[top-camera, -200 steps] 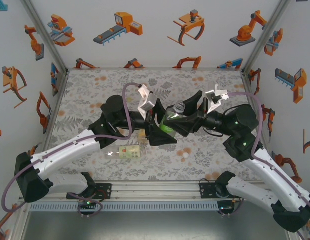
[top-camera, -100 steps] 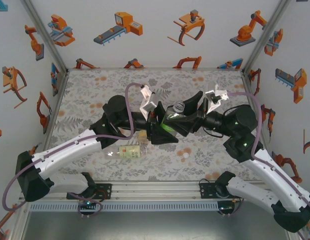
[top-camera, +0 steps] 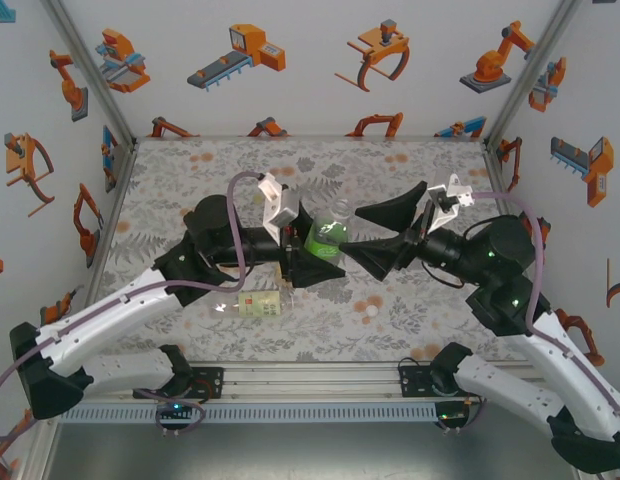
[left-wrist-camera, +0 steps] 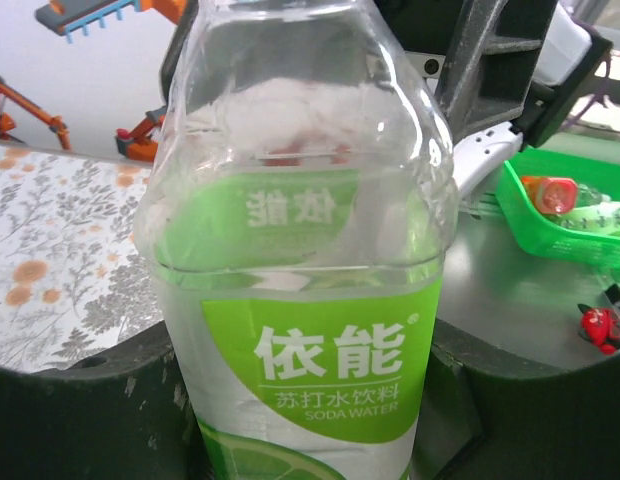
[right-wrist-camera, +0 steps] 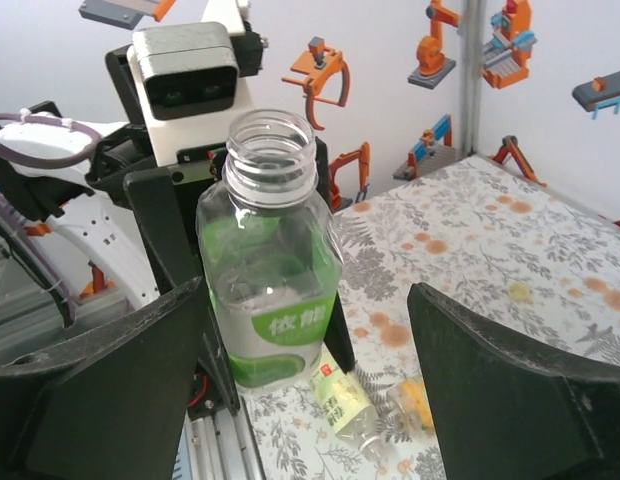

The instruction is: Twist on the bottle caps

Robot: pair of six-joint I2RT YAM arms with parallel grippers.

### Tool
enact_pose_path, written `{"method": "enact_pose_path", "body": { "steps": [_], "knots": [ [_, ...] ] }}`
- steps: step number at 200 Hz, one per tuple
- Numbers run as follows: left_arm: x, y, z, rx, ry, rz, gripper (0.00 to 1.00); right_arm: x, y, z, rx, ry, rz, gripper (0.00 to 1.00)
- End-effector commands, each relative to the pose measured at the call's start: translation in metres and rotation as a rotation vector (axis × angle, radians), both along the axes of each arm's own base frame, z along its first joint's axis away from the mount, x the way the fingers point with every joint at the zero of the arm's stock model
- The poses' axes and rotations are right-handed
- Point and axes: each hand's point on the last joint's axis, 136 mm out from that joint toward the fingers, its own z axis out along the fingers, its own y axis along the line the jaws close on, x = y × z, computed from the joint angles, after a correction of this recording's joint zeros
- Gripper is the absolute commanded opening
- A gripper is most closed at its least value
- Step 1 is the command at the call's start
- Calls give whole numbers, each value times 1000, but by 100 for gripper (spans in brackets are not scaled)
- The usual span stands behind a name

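While my left tool (top-camera: 310, 258) clamps the green-label bottle (top-camera: 326, 238), I'd send my released right tool (top-camera: 354, 231) for the white cap (top-camera: 371, 311) beside it.

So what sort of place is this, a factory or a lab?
Probably a small robot test booth in a lab: white walls with cartoon robot stickers, a flowery table, and a left arm and right arm bolted to a rail at its edge, the left one holding a green-labelled bottle.

Bright, even light, only faint shadows, with pale reflections on the clear green-label bottle (left-wrist-camera: 290, 150) close up.
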Motion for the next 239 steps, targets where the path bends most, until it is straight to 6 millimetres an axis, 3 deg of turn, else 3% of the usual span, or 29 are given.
{"method": "enact_pose_path", "body": {
  "steps": [1, 35, 91, 133, 165, 239],
  "knots": [
    [7, 10, -9, 25, -15, 78, 0, 9, -11, -7, -37, 37, -88, 73],
    [20, 24, -25, 38, 13, 196, 0, 27, -19, -41, -124, 145, -198, 73],
    [24, 37, -42, 55, 49, 260, 0, 61, -40, -136, -362, 466, -434, 70],
    [19, 42, -47, 72, 71, 255, 0, 66, -48, -188, -462, 621, -509, 65],
    [19, 43, -51, 53, 85, 256, 0, 68, -59, -219, -520, 710, -583, 64],
    [20, 30, -66, 94, 94, 218, 0, 66, -62, -287, -619, 877, -636, 61]
  ]
}}
